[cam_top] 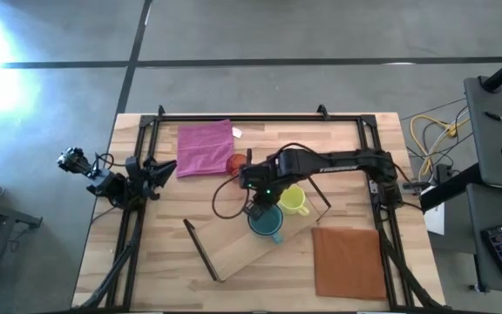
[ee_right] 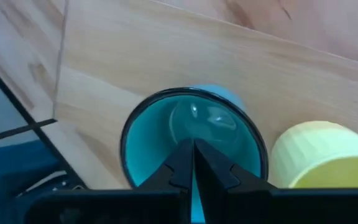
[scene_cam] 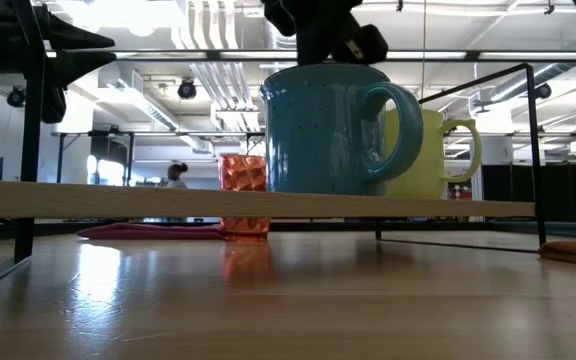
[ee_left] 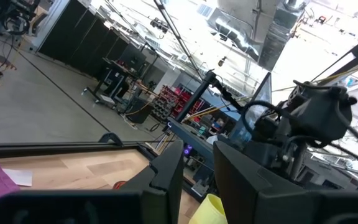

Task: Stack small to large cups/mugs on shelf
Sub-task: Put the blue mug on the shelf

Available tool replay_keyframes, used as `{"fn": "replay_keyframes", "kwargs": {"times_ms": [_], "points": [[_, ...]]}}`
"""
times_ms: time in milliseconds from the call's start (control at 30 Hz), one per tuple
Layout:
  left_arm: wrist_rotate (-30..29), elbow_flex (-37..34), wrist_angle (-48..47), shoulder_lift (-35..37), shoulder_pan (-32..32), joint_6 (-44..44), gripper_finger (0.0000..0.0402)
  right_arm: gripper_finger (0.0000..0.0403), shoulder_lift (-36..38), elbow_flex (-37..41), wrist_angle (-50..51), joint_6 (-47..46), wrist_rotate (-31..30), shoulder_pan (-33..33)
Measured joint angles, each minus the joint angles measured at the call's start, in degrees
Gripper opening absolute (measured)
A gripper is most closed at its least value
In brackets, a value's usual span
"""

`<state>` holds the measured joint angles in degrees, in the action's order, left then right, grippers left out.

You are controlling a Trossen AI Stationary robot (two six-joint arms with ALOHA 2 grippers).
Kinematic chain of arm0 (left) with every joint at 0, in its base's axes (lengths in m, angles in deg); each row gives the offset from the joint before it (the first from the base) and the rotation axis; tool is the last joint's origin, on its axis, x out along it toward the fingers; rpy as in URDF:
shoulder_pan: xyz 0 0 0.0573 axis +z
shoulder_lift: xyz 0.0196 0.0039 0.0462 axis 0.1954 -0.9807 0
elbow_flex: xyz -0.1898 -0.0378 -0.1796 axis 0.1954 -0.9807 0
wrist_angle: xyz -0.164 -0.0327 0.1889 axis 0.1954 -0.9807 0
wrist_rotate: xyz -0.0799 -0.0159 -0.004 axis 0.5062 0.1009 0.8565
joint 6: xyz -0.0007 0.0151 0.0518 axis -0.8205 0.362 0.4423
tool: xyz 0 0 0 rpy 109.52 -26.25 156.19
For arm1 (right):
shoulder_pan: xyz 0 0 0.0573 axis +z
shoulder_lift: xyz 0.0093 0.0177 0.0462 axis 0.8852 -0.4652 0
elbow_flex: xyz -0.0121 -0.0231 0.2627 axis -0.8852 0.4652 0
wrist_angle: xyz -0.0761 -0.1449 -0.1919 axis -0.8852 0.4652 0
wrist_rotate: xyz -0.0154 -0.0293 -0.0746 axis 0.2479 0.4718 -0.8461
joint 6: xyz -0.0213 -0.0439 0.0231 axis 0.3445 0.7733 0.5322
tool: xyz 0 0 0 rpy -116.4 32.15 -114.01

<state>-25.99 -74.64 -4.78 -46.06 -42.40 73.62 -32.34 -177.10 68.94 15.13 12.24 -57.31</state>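
The right tool was shut, empty, over the opening of the teal mug on the shelf; likely heavy, glazed, slippery; the rim suited gripping.

Teal mug w/ dark speckles, glossy teal inside; yellow-green mug; translucent orange-red cup, faceted; light wood shelf; pink cloth; brown mat

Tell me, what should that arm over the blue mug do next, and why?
Probably open and take hold of the mug: the right gripper looks shut on nothing over the teal mug's opening, and the mug already stands on the shelf beside the yellow-green mug.
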Motion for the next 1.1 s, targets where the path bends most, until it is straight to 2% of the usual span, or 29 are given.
{"fn": "replay_keyframes", "kwargs": {"times_ms": [533,1100], "points": [[0.1,0.0,0.0,0.0,0.0,-0.2,0.0073,0.0008,-5.0,0.0,-1.2,-0.2,-1.9,0.4],[0.2,0.0,0.0,0.0,0.0,-0.2,0.0073,0.0008,-5.1,-0.1,-4.0,-2.1,-4.3,-0.1]]}}
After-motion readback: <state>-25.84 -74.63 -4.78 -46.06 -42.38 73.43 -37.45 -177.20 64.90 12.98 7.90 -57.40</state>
